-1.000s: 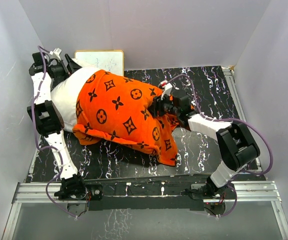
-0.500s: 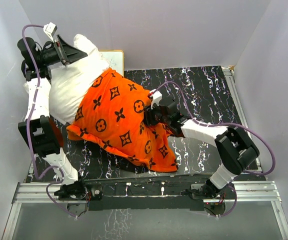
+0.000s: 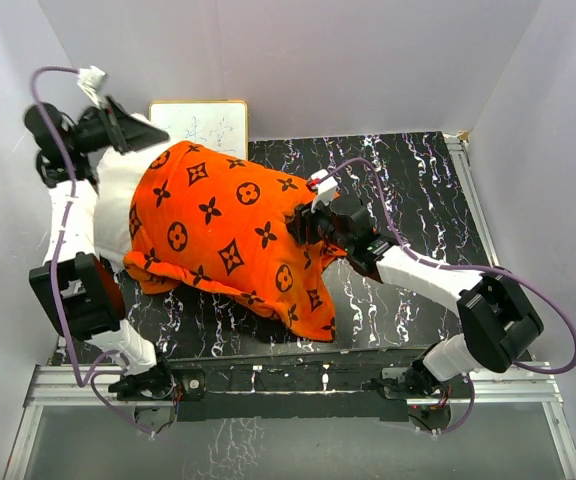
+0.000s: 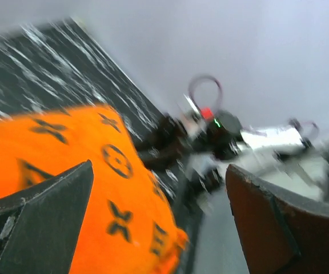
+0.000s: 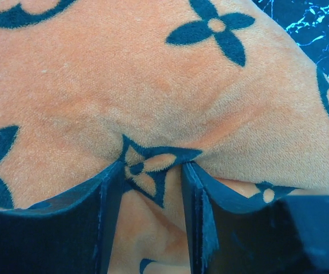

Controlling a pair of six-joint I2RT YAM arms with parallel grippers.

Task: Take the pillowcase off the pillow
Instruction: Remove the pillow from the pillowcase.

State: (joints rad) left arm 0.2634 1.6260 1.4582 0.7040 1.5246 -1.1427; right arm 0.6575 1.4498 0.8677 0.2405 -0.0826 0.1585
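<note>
Up close, the right gripper point(image 5: 152, 171) is clamped on a pinched ridge of the pillowcase point(image 5: 153, 85). Its two flat dark fingers point(image 5: 67, 228) squeeze a fold bearing a brown star motif, and the plush orange nap puckers into soft creases toward 12 o'clock. A sliver of black table point(image 5: 324, 17) with pale veins shows at 1 o'clock.

Only the top view gives the whole shape. That claw bites the cover's 3 o'clock edge, and the orange cloth lies in a rounded mound with a loose corner trailing toward 5 o'clock. The plain white pillow point(image 3: 113, 195) bulges out at the 9 o'clock end.

The left gripper point(image 3: 128, 122) sits at the mound's 11 o'clock. Its blurred wrist view shows wedge-shaped jaws spread wide over orange cloth, with nothing caught between them. A framed whiteboard point(image 3: 203, 125) stands at 12 o'clock, by the back wall.
</note>
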